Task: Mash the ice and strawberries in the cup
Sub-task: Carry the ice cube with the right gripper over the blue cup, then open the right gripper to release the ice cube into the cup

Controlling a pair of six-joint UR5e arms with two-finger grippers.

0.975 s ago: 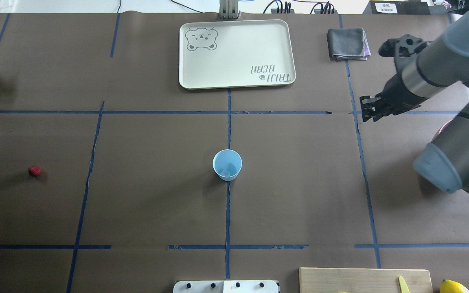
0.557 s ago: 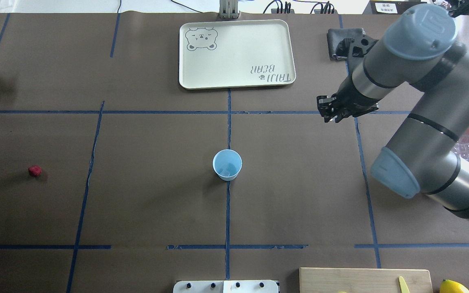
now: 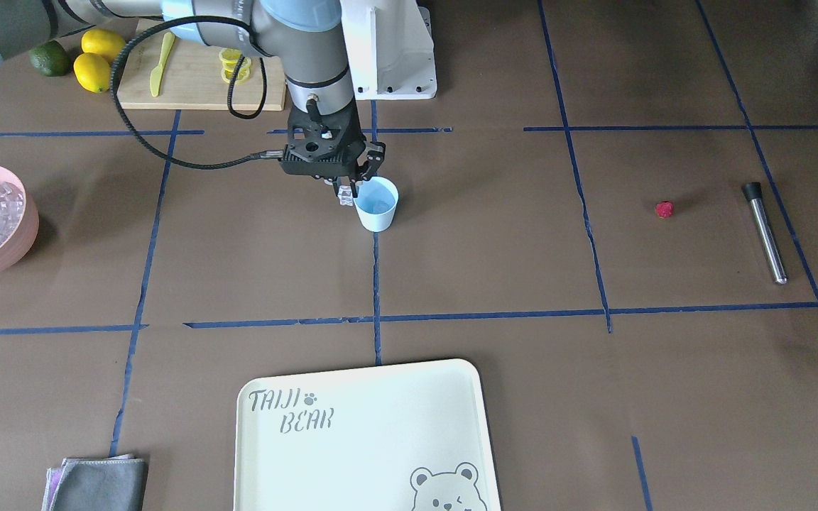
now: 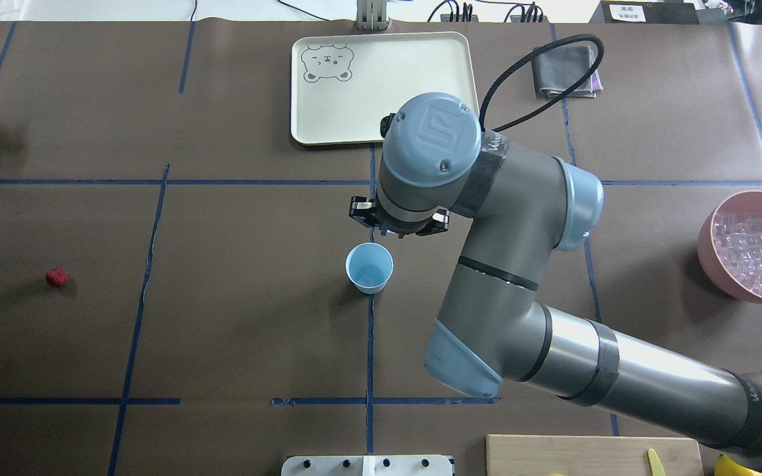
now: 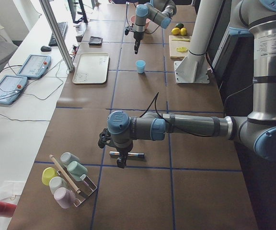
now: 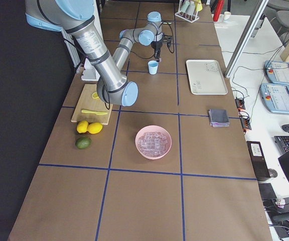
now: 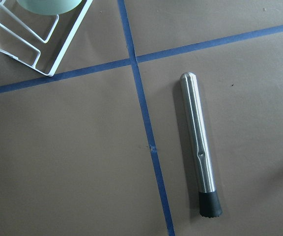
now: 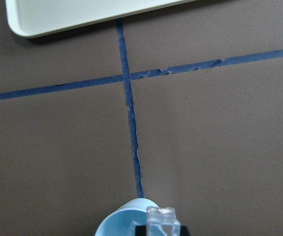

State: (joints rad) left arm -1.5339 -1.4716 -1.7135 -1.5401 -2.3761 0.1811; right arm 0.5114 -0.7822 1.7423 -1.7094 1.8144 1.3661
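My right claw (image 3: 349, 188) grips a small clear ice cube (image 8: 161, 220) by the rim of the light blue plastic cup (image 4: 369, 267), centre frame. I cannot tell whether my left claw (image 5: 121, 163) is clenched.

One light blue cup (image 4: 369, 268), one strawberry (image 4: 56, 277), one tray (image 4: 381, 86), one metal rod (image 3: 764, 231), one pink bowl (image 4: 706, 246). Two lemons (image 3: 91, 72), one lime (image 3: 50, 59), one cloth (image 4: 563, 69).

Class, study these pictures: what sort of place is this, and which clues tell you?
Probably a robotics lab, set up for a drink-mixing trial: industrial robot arms mounted at a table gridded with blue tape, and control tablets on the side desk.
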